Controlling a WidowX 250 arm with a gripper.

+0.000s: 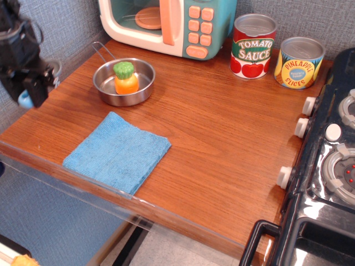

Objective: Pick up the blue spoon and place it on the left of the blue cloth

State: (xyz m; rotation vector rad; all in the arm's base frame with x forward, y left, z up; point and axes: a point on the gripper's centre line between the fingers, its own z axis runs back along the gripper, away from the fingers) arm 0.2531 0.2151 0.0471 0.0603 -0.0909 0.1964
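- observation.image: the black hand [29,93] is seen at the far left edge of the frame, above the left end of the wooden table [222,144] and in front of the grey textured wall.
- The blue spoon [25,100] is pinched in the hand; only a small light-blue rounded part is seen poking out below the dark fingers, with a pale grey part showing at the right side of the hand. The rest of it is hidden.
- The spoon is held off the table, up and to the left of the blue cloth [117,151] and well apart from it.
- The blue cloth is laid flat near the front left edge of the table, turned at an angle to that edge, with nothing resting on it.
- A steel pan [108,88] with a wire handle is set behind the cloth; a toy carrot [125,77], orange with a green top, is stood upright inside it.
- A toy microwave [166,25] with orange buttons is placed at the back of the table, just behind the pan.
- A tomato sauce can [253,46] and a pineapple slices can [299,62] are stood side by side to the right of the microwave.
- A black toy stove [327,166] with white knobs is seen along the right edge.
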